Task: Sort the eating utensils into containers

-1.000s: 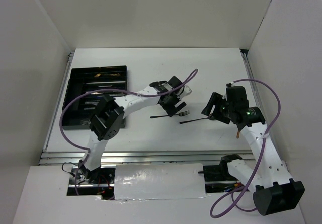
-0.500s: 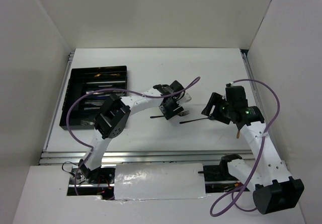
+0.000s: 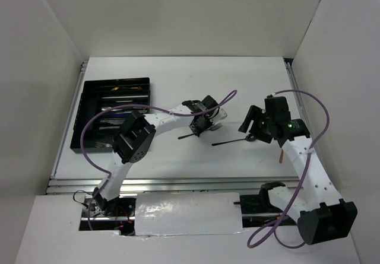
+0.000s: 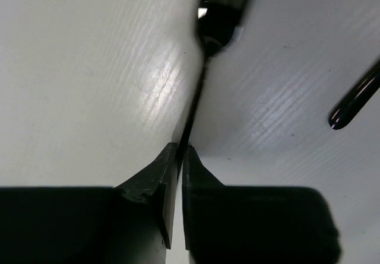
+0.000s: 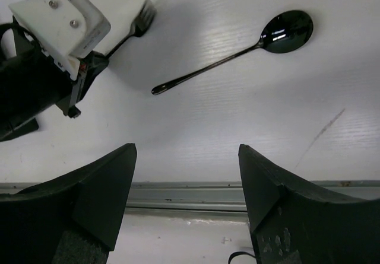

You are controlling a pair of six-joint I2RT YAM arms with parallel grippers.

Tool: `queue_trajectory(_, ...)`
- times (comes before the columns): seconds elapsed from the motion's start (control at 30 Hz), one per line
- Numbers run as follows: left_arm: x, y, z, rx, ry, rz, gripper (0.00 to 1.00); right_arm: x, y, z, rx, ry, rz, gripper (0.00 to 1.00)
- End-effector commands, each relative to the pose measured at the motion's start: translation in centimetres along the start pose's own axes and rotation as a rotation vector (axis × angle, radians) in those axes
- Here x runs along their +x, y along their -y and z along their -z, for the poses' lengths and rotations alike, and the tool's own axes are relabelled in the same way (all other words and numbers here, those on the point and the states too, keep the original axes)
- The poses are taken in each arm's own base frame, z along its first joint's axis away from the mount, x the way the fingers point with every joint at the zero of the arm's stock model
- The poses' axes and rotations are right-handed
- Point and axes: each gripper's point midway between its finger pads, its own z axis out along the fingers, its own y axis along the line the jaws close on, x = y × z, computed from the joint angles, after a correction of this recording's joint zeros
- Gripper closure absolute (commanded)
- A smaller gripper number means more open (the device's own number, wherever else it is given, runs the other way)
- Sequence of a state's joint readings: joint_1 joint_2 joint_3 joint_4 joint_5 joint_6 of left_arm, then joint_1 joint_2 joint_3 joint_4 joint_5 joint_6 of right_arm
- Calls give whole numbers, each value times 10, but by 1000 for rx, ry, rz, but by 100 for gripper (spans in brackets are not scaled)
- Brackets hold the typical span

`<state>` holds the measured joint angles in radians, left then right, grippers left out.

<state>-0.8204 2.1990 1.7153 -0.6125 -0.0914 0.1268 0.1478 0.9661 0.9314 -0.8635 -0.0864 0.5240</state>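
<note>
**Black metal fork (image 3: 185, 136) pinched by its slim handle; the lift to the tray is what matters now**

The step in hand looks like carrying this fork to the shallow black rectangular plastic tray (image 3: 116, 82). The tray sits well off to the left of the left end effector (image 3: 199, 127), and some silver pieces lie along its long compartments.

The left end effector is clamped on the fork. In the wrist view its fingertips (image 4: 157, 175) meet on the thin stem, and the tines lie farther out ahead. The grip appears to be partway along the handle, so the tine end could sag or swivel in the pinch. A slow, straight lift before swinging left should prevent that. Turning the handle parallel to a compartment before lowering should let the fork drop in flat.

The right end effector (image 3: 248, 131) has its fingers spread wide and holds nothing. It hangs just beside the bowl of the long black metal spoon (image 3: 228, 141). The spoon lies flat between the two end effectors, apart from the fork. Its handle tip is near the tines, so the fork is better raised than dragged.

White panel walls (image 3: 178, 15) close in the far side and both flanks. The white tabletop (image 3: 178, 74) is faintly ridged, slightly glossy and lightly scuffed. An aluminium rail (image 3: 178, 184) runs along the edge behind both end effectors.
</note>
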Motion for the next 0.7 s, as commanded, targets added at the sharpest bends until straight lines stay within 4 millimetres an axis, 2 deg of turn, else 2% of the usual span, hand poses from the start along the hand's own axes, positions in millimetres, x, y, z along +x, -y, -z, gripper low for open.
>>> queue_trajectory(0.0,23,7,-26,9,-62,79,86,-37,-9,5,29,80,-19,22)
queue_trajectory(0.07,28,5,-27,-7,-72,104,91,-50,-13,11,47,92,-11,23)
queue_trajectory(0.1,30,3,-27,-22,-80,123,100,-57,-6,8,104,105,-10,23)
queue_trajectory(0.13,32,2,-26,-22,-87,122,100,-59,-1,8,141,97,-12,22)
queue_trajectory(0.17,31,2,-21,-27,-82,167,100,-71,-4,15,152,124,-16,23)
queue_trajectory(0.2,33,-1,-20,-27,-92,187,100,-72,4,12,208,106,-20,23)
queue_trajectory(0.27,30,-6,-10,-19,-78,209,100,-85,1,17,228,130,-41,23)
queue_trajectory(0.33,25,-10,-3,-4,-56,235,100,-89,2,15,254,130,-67,23)
queue_trajectory(0.53,-1,-38,35,72,80,389,100,-104,-20,13,194,124,-158,23)
queue_trajectory(0.57,-6,-50,51,74,122,453,100,-106,-26,11,178,109,-167,23)
queue_trajectory(0.6,-7,-53,56,91,141,482,100,-106,-29,12,172,96,-169,23)
queue_trajectory(0.63,-17,-59,77,107,206,507,100,-106,-32,12,161,90,-169,23)
queue_trajectory(0.67,-14,-69,85,103,228,560,100,-106,-35,13,146,80,-169,23)
